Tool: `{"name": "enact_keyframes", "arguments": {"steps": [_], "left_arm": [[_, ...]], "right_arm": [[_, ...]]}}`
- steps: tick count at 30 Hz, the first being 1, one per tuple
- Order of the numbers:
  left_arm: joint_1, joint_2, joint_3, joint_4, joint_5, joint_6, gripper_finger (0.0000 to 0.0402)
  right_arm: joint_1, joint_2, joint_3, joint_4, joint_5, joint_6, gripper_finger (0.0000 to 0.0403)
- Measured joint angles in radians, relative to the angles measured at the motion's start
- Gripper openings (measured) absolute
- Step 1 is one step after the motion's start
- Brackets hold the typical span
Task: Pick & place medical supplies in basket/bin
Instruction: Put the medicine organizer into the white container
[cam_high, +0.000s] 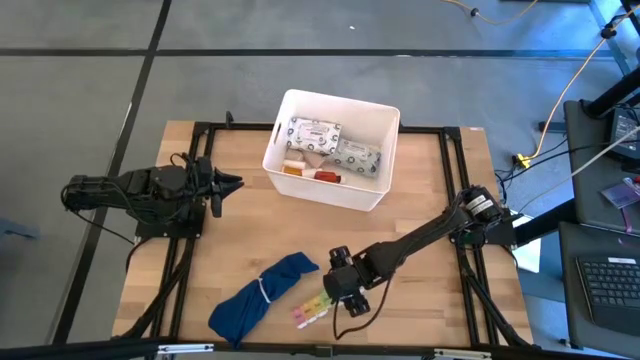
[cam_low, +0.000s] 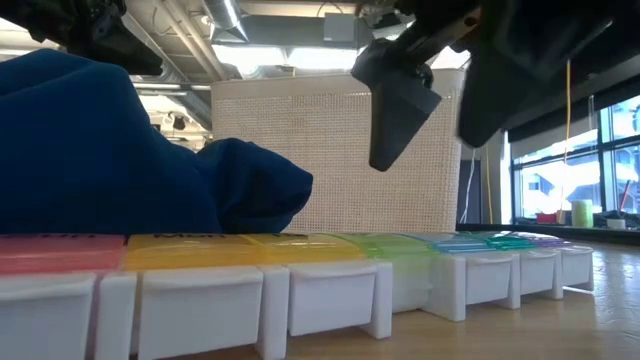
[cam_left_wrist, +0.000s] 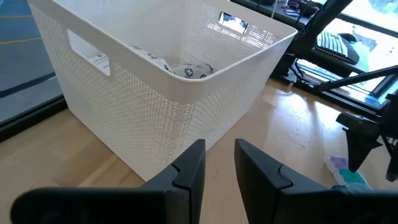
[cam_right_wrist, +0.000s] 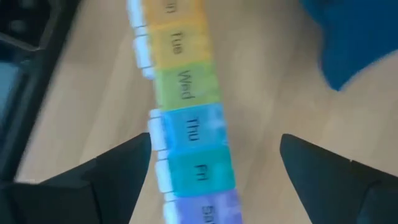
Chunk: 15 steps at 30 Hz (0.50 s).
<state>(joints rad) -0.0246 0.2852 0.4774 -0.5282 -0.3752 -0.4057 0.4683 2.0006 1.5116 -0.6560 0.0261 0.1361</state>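
Directly beneath right end effector (cam_right_wrist: 214, 165): pill organizer (cam_right_wrist: 189, 124)

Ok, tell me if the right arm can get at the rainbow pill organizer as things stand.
Probably yes. The right gripper hangs open with its fingers to either side of the rainbow pill organizer; nothing lies between them, and the blue cloth bundle sits off to one side.

Basket (cam_high: 385, 150) at table (cam_high: 440, 200) rear, packets (cam_high: 315, 133) inside; pill organizer (cam_high: 313, 309) at front, right of cloth bundle (cam_high: 262, 294).
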Motion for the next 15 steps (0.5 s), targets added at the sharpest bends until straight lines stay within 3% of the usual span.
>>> {"name": "enact_keyframes", "arguments": {"steps": [11, 15], "left_arm": [[0.000, 0.001, 0.000, 0.000, -0.009, 0.000, 0.0082], [0.000, 0.001, 0.000, 0.000, -0.009, 0.000, 0.0082]], "right_arm": [[0.005, 0.053, 0.000, 0.013, -0.002, -0.101, 0.0358], [0.008, 0.089, 0.000, 0.016, -0.051, -0.146, 0.0358]]}}
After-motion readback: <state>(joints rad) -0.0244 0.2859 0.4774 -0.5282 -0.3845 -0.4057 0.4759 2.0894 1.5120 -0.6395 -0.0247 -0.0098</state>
